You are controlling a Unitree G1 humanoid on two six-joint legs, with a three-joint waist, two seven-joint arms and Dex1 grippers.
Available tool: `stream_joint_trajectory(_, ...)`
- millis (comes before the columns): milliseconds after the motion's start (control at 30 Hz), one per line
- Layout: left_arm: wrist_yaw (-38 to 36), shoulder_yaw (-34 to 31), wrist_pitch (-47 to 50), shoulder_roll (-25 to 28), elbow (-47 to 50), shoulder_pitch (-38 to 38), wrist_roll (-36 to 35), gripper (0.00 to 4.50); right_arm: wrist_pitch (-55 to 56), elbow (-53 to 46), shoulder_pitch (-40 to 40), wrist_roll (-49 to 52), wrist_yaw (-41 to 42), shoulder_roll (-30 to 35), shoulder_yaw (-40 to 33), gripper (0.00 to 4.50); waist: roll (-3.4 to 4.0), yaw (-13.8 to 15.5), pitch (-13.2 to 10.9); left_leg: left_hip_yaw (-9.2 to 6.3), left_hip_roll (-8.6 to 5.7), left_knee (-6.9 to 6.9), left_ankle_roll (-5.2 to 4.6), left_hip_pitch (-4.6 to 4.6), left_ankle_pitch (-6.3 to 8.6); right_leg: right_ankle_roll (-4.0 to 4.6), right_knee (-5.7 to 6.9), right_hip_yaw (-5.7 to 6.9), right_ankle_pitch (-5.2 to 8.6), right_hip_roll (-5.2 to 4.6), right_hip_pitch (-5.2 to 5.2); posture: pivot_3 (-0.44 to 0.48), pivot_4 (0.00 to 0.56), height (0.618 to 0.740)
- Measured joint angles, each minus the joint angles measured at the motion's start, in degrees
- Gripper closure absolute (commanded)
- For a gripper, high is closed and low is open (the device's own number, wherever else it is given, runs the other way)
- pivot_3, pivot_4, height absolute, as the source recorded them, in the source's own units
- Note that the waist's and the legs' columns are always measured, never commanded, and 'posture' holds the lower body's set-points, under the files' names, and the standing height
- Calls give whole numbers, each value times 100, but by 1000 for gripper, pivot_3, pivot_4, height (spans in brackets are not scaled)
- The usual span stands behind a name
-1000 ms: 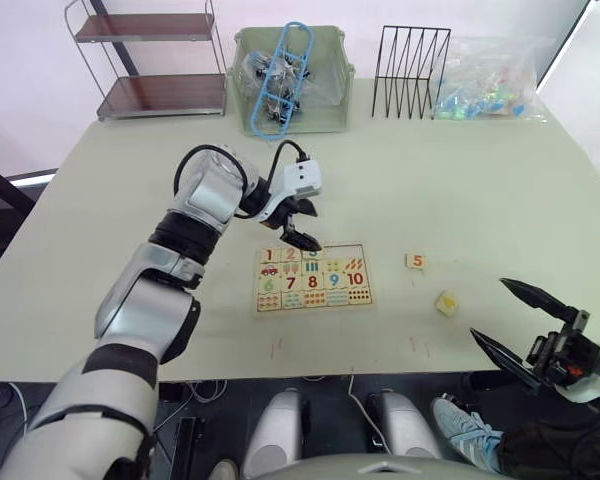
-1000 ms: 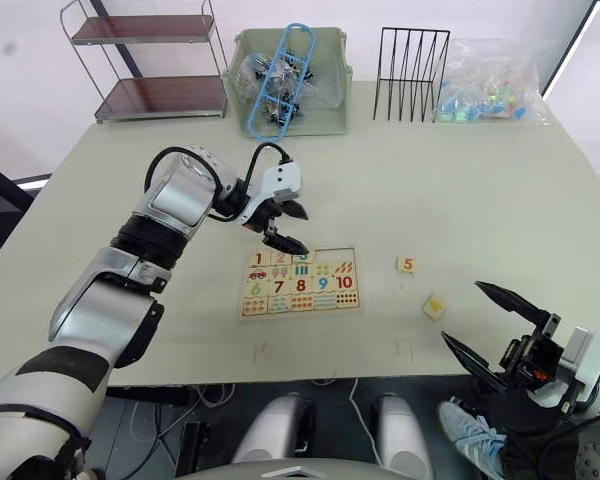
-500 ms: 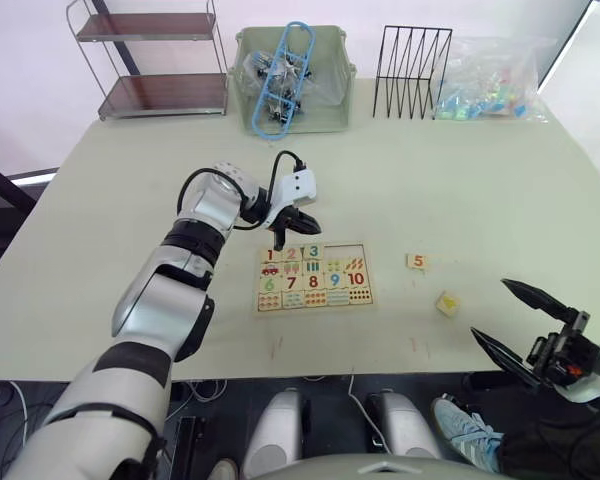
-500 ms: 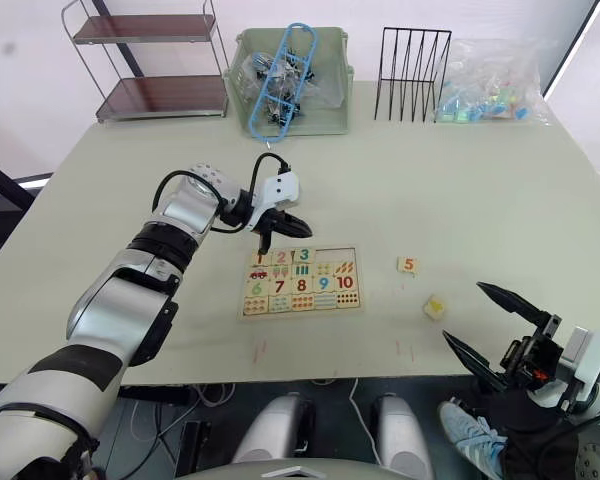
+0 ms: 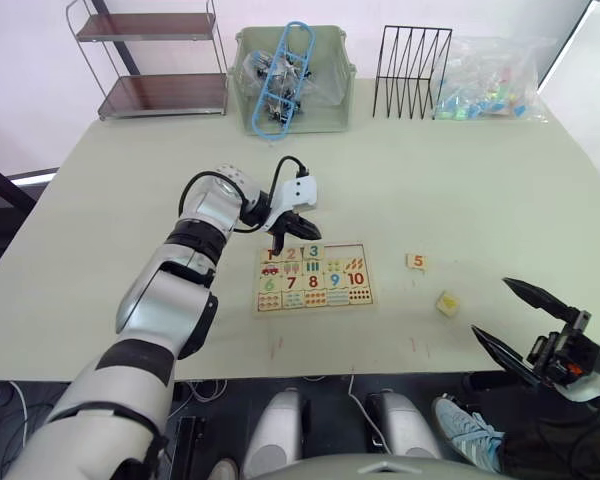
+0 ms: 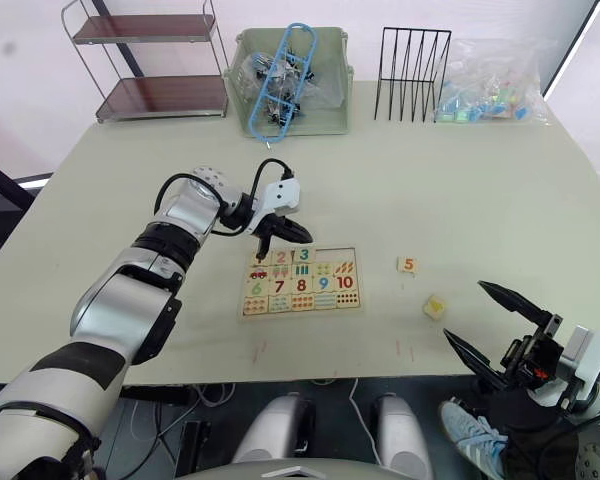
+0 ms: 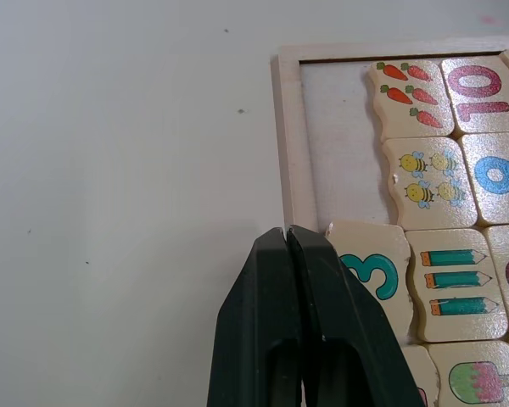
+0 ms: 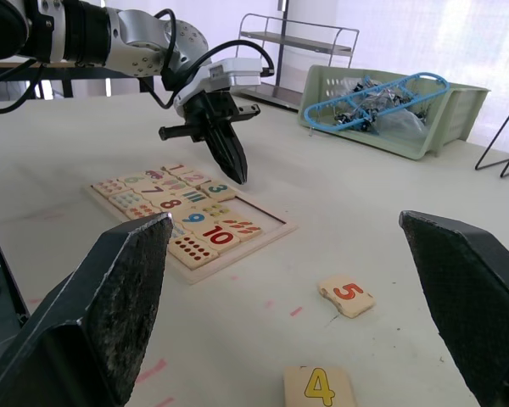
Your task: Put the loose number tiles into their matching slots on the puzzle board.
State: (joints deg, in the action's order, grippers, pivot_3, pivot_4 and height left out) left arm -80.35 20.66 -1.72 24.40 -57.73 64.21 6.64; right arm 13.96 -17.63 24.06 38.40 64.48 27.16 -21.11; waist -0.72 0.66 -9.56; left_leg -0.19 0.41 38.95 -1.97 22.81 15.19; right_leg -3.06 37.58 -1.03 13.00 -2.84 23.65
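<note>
The puzzle board [image 5: 365, 300] lies near the table's front middle, with most of its tiles seated. My left gripper [image 5: 277, 243] is shut on nothing, and its tips rest at the board's far edge beside the green 3 tile [image 7: 369, 264]. The matching slots [image 7: 338, 144] to the right of the 3 are bare. Two loose number tiles lie right of the board: the red 5 [image 5: 416, 261] and the yellow 4 [image 5: 446, 302]. My right gripper [image 5: 488, 306] stands open low at the front right, near the 4 and apart from it.
Along the far side stand a two-tier shelf [image 5: 155, 60], a green basket [image 5: 332, 110] holding a blue frame and bagged black parts, a black wire rack [image 5: 410, 72] and a clear bag of colourful pieces [image 5: 490, 80]. Bare tabletop [image 5: 460, 190] surrounds the board.
My left gripper went from open over the board's top row to shut, and came down a little at the board's far edge. The 3 tile now shows in its row. The right arm stayed put.
</note>
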Motion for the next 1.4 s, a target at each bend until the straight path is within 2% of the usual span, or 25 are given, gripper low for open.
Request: stream_joint_trajectory(1400, -110, -3, -644, -32, -350, 9, 223, 4429, 0, -162, 55, -4, -88, -1, 16, 0, 0, 0, 0, -1, 0, 2, 0, 0, 0, 0, 2, 1, 0, 0, 0, 0, 150, 740)
